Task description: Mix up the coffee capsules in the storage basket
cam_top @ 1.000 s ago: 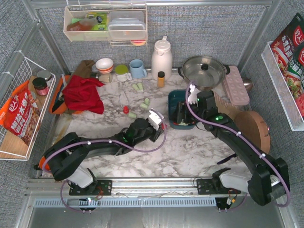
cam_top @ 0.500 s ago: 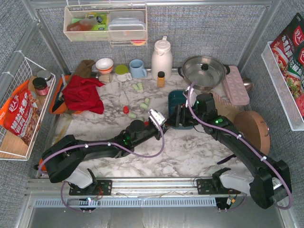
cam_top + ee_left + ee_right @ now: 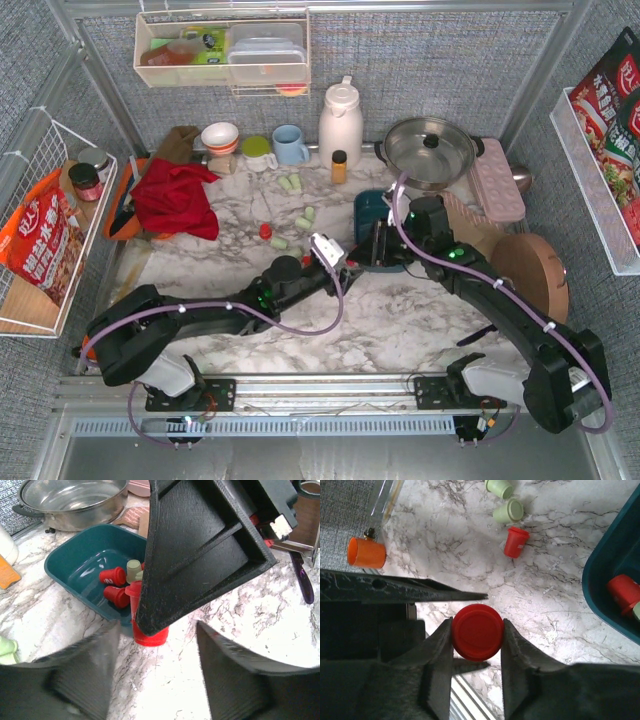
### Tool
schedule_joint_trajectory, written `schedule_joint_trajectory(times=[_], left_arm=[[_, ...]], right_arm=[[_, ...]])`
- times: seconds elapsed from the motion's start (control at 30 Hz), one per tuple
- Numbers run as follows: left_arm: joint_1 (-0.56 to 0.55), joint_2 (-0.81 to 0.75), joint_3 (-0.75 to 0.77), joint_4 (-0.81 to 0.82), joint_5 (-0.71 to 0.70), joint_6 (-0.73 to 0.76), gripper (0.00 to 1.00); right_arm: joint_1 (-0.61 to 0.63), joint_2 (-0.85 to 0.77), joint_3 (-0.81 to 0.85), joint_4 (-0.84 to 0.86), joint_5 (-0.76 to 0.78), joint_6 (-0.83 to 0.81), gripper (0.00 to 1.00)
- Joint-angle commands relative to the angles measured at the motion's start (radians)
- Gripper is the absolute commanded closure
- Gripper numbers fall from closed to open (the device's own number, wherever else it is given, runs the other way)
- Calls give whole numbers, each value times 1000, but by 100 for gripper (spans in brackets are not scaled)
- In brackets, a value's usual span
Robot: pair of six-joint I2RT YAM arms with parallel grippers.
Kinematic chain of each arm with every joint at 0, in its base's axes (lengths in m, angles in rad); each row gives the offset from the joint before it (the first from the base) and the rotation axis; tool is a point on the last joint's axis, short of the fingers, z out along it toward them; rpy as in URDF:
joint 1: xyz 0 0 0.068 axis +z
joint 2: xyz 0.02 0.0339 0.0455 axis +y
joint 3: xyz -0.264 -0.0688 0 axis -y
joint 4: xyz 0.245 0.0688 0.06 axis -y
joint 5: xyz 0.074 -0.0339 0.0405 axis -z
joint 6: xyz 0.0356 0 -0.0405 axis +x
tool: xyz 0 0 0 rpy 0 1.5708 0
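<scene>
My right gripper (image 3: 477,636) is shut on a red capsule (image 3: 477,629), gripped by its sides, high over the marble just outside the teal storage basket (image 3: 620,570). In the left wrist view the same capsule (image 3: 150,636) shows under the black right gripper, against the basket's near wall (image 3: 75,587). The basket holds a few red capsules (image 3: 112,575) and a mint one (image 3: 133,570). My left gripper (image 3: 156,660) is open and empty, its fingers just short of the held capsule. From above, the two grippers (image 3: 335,262) (image 3: 372,246) meet at the basket's left corner (image 3: 362,205).
Loose mint capsules (image 3: 303,220) and a red one (image 3: 265,231) lie on the marble left of the basket; they also show in the right wrist view (image 3: 507,511). A steel pot (image 3: 430,150), an amber bottle (image 3: 339,166), a pink tray (image 3: 497,178) and a red cloth (image 3: 175,198) stand around.
My right gripper has shifted a little left, from over the basket to its left corner. My left arm has stretched slightly toward it.
</scene>
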Motion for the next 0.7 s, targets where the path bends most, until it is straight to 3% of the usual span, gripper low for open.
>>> schedule_joint_trajectory(times=[0.0, 0.07, 0.1, 0.43, 0.67], left_arm=[[1, -15, -22, 73, -62, -13, 20], [0, -26, -38, 78, -93, -20, 3], [1, -33, -48, 79, -109, -23, 1], [2, -123, -163, 28, -332, -95, 1], [9, -141, -183, -105, -477, -180, 1]], right_arm=[[-1, 6, -2, 37, 43, 2, 83], [-2, 10, 5, 17, 88, -19, 87], [-1, 13, 12, 1, 118, -33, 88], [-20, 117, 78, -127, 591, -261, 92], [-39, 346, 207, -41, 590, -280, 87]])
